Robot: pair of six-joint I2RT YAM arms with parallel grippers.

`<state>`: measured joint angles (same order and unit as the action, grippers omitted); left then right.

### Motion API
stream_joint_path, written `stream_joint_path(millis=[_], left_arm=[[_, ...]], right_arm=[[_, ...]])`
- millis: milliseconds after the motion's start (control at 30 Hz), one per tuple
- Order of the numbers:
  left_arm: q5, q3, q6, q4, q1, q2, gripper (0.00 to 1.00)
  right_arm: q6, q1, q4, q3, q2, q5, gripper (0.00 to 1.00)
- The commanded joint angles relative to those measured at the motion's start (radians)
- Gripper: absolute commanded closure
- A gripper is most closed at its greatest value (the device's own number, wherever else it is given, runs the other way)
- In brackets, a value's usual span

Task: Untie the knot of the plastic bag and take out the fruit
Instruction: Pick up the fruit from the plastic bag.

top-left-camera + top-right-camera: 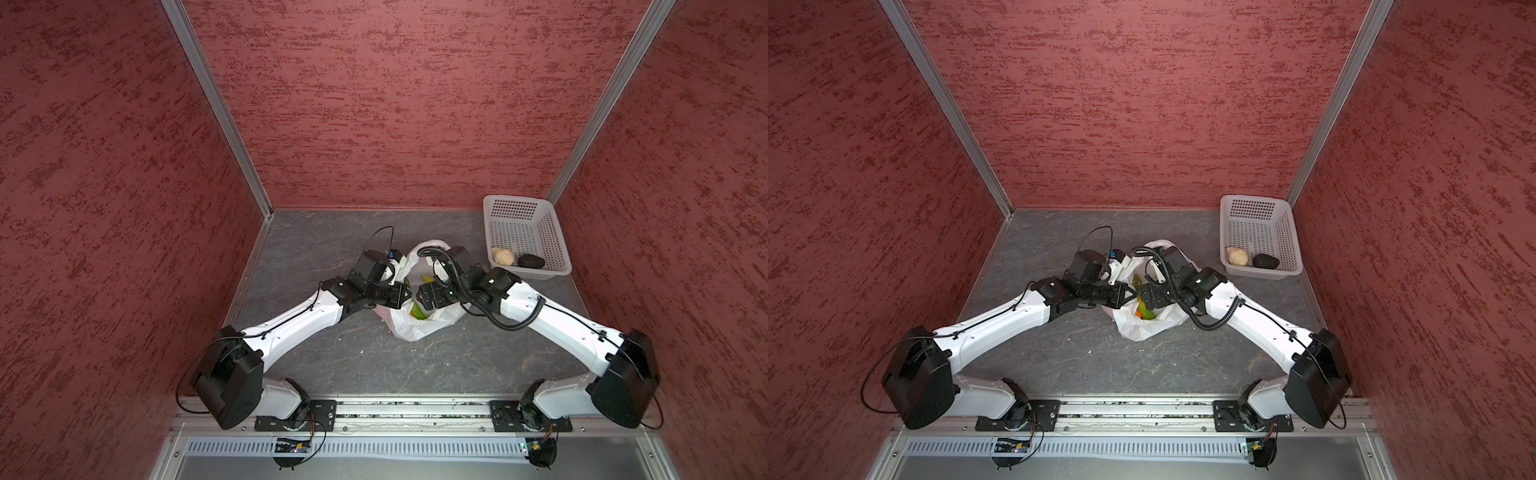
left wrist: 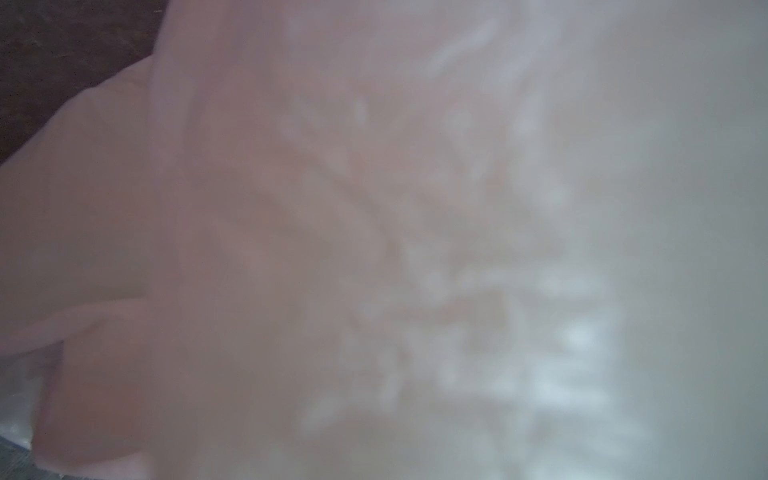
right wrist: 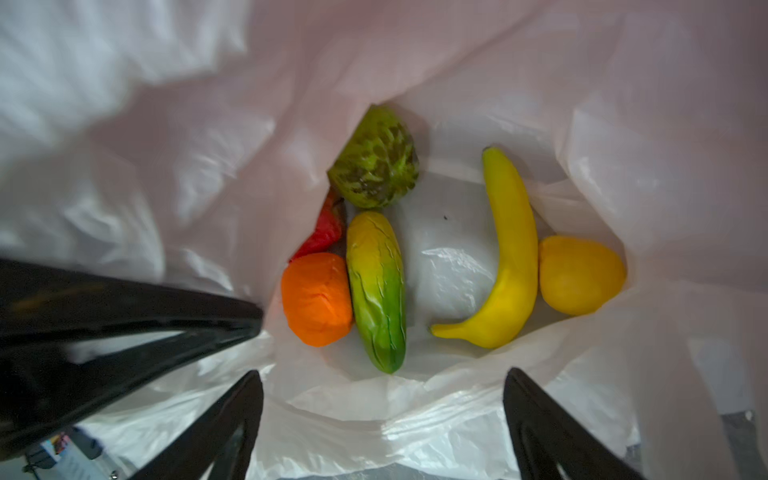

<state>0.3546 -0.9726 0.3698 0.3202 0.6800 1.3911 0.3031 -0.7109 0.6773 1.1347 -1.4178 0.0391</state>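
Observation:
The plastic bag [image 1: 415,328] lies mid-table with its mouth wide; no knot shows. My left gripper [image 1: 405,294] is shut on the bag's left rim, and thin white plastic [image 2: 415,208] fills the left wrist view. My right gripper [image 3: 383,374] hangs open over the mouth, nothing between its fingers. Inside the bag lie an orange [image 3: 316,299], a green-yellow mango [image 3: 376,286], a bumpy green fruit [image 3: 376,160], a banana [image 3: 511,257], a lemon [image 3: 579,274] and a partly hidden red apple [image 3: 326,230].
A white perforated basket [image 1: 552,232] stands at the back right and holds a pale beige fruit [image 1: 503,256] and a dark one [image 1: 531,261]. Red walls close in the grey table on three sides. Both arms reach in from the front rail.

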Motion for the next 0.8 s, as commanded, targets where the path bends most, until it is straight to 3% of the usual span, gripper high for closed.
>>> stream_joint_path(millis=[0, 133, 300, 467, 767], left_arm=[[-0.006, -0.025, 0.003, -0.032, 0.006, -0.022, 1.0], [-0.008, -0.03, 0.003, -0.032, 0.005, -0.022, 1.0], [-0.005, -0.027, 0.004, -0.04, 0.007, -0.019, 1.0], [-0.011, -0.018, 0.006, -0.045, 0.007, -0.024, 1.0], [-0.012, 0.003, 0.004, -0.05, 0.01, -0.025, 1.0]], right_arm=[[-0.037, -0.004, -0.086, -0.04, -0.016, -0.066, 0.09], [-0.062, -0.004, -0.188, -0.099, -0.03, -0.128, 0.09], [-0.076, -0.002, -0.284, -0.066, -0.158, -0.162, 0.09], [-0.073, 0.013, -0.312, -0.021, -0.26, -0.171, 0.11], [-0.054, 0.097, -0.336, -0.045, -0.315, -0.212, 0.14]])
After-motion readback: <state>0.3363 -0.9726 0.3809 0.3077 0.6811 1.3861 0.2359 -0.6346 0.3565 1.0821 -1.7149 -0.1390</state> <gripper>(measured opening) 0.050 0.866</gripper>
